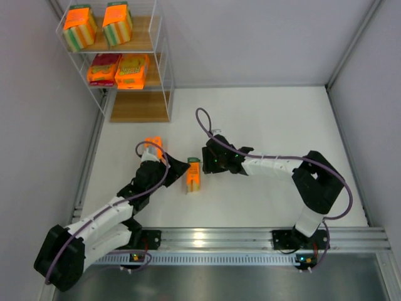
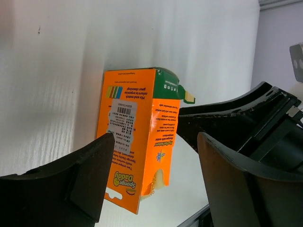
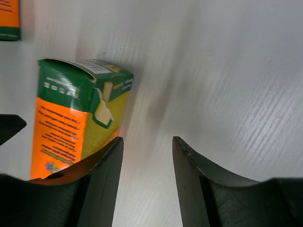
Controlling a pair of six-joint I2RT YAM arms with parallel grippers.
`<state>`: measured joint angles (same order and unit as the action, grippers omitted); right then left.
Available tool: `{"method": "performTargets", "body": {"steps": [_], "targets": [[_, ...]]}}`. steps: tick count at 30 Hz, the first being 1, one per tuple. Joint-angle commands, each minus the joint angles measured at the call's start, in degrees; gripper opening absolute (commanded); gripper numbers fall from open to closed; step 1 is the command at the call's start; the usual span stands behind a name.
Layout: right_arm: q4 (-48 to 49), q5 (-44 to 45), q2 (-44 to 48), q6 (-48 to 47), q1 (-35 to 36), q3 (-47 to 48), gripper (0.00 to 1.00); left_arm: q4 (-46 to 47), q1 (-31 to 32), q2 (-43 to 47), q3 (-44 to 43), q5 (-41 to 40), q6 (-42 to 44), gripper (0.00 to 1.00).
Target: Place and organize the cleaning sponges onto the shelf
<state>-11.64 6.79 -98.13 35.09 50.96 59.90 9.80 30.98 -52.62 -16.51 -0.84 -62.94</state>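
One orange cleaning sponge pack (image 1: 193, 174) lies on its long narrow side on the white table between my two grippers. In the left wrist view this pack (image 2: 135, 137) sits just ahead of my left gripper (image 2: 155, 137), which is open with neither finger touching it. My left gripper (image 1: 182, 168) is to the pack's left. My right gripper (image 1: 207, 164) is to the pack's upper right, open and empty (image 3: 147, 139), with the pack (image 3: 75, 109) beside its left finger. A second orange pack (image 1: 153, 145) lies by the left arm. The shelf (image 1: 139, 106) holds two striped packs (image 1: 79, 26) (image 1: 118, 22) on top and two flat packs (image 1: 104, 68) (image 1: 132, 70) on the middle board.
The shelf stands in the far left corner against grey walls. A metal rail (image 1: 250, 238) runs along the near edge at the arm bases. The right arm's black gripper body (image 2: 236, 118) looms close behind the pack between my grippers.
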Motion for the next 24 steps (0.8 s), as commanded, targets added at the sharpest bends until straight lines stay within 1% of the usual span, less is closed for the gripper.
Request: {"method": "performTargets", "body": {"steps": [1, 3, 4, 5, 6, 7, 8, 10, 12, 14, 16, 18, 19, 20, 21, 22, 24], "targets": [[1.89, -1.68, -0.48, -0.2, 1.25, 6.19, 0.48, -0.14, -1.36, 2.34, 0.78, 0.58, 1.32, 0.77], [0.66, -1.69, -0.92, -0.03, 1.6, 7.68, 0.48, -0.13, -1.89, 2.52, -0.44, 3.64, 3.33, 0.78], [0.39, -1.69, -1.19, 0.24, 1.6, 7.78, 0.49, -0.31, -1.89, 1.91, -2.89, 4.61, 4.57, 0.78], [-0.31, -1.6, -1.19, 0.5, 1.51, 7.6, 0.49, -1.27, -1.8, 1.3, -4.56, 5.4, 8.32, 0.79], [-0.92, -1.17, -0.93, 1.46, 1.34, 7.25, 0.49, -7.11, -1.89, 0.42, -7.37, 5.67, 10.44, 0.79], [-1.28, -0.64, -0.06, 1.99, 1.07, 6.73, 0.5, -12.56, -1.8, -2.2, -10.18, 3.5, 12.55, 0.8], [-1.37, -0.63, 0.65, 2.52, -0.15, 4.98, 0.51, -16.97, -1.37, -3.53, -16.12, 1.74, 16.84, 0.8], [-1.54, -0.55, 3.89, 3.32, -1.99, 2.6, 0.53, -25.57, -0.49, -5.99, -19.68, -5.54, 19.94, 0.8], [-2.85, 0.24, 6.71, 2.79, -5.33, -0.91, 0.55, -27.29, 0.57, -5.65, -21.63, -7.77, 22.5, 0.81], [-4.44, 2.96, 11.36, 2.0, -8.49, -3.98, 0.58, -27.56, 0.74, -4.95, -22.33, -7.16, 23.38, 0.81], [-6.19, 4.98, 16.18, 1.21, -10.78, -6.01, 0.61, -27.82, 1.36, -6.34, -24.17, -7.33, 23.82, 0.81], [-6.99, 5.17, 19.1, 0.86, -14.56, -8.74, 0.64, -30.44, 4.95, -8.71, -27.58, -12.75, 24.61, 0.81], [-7.25, 4.99, 21.55, 0.68, -15.96, -9.53, 0.68, -32.28, 6.88, -12.03, -28.91, -15.83, 24.7, 0.81], [-7.34, 5.08, 22.44, 0.59, -18.15, -11.02, 0.7, -35.7, 11.34, -13.98, -30.23, -21.86, 24.44, 0.81], [-7.17, 5.51, 24.28, 0.33, -19.05, -11.73, 0.73, -37.38, 13.47, -17.57, -32.77, -23.84, 24.01, 0.82], [-6.82, 5.87, 25.08, 0.33, -19.58, -12.43, 0.79, -38.18, 16.54, -19.0, -33.58, -24.99, 23.65, 0.82], [-6.55, 5.61, 26.23, 0.24, -20.99, -14.1, 0.84, -38.28, 18.49, -21.63, -34.63, -26.66, 22.51, 0.82]]}}
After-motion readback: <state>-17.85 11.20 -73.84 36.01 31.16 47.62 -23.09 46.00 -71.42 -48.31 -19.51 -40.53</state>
